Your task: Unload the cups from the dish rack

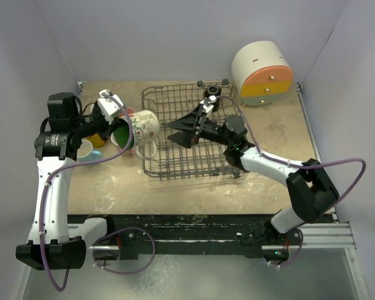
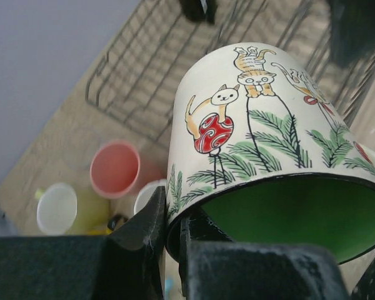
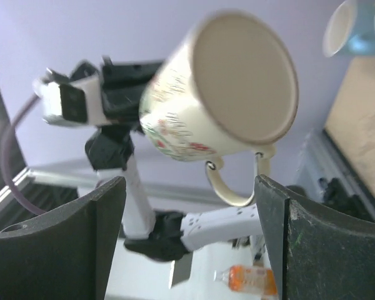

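Observation:
My left gripper (image 1: 122,131) is shut on the rim of a cream floral mug (image 1: 144,127) with a green inside. It holds the mug tilted in the air over the left edge of the dark wire dish rack (image 1: 194,164). In the left wrist view one finger (image 2: 140,228) is outside the mug (image 2: 269,125) and the other is inside. My right gripper (image 1: 178,132) is open and empty over the middle of the rack. The right wrist view shows the mug (image 3: 225,87) and its handle ahead of the open gripper (image 3: 190,237).
Cups stand on the table left of the rack: a salmon one (image 2: 114,169), a yellow-green one (image 2: 57,208), a white-rimmed one (image 2: 147,197) and a light blue one (image 1: 84,150). A round white container with orange and yellow drawers (image 1: 262,72) stands at the far right.

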Available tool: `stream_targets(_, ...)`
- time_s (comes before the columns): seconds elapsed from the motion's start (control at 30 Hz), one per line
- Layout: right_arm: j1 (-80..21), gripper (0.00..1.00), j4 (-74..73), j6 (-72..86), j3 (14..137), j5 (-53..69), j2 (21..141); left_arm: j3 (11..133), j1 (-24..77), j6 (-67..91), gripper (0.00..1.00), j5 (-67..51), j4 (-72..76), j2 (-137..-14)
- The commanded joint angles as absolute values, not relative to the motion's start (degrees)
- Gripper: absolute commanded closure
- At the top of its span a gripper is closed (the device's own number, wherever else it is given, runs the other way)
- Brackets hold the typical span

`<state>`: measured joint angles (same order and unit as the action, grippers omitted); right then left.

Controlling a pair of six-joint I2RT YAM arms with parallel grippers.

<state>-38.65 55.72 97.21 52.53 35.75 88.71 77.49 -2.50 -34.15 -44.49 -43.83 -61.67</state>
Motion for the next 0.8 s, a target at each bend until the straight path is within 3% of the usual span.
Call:
stream_targets(0.0,-31.7,0.15,48.9,88.5,52.1,36.0,81.8,79.8,-3.4,-46.7,1.00,-31.7,-52.8,-61.2)
stream_targets(0.37,-19.7,0.16,33.3,76.2,50.5,38.7,77.2,83.3,-3.4,-56.9,1.00,-17.1,-73.3,-68.6)
stream_targets(0.77,-15.5,0.13,6.6,53.1,63.7,28.5,75.1,75.9,-3.3,-55.9,1.00,-4.6,-67.8,-78.0)
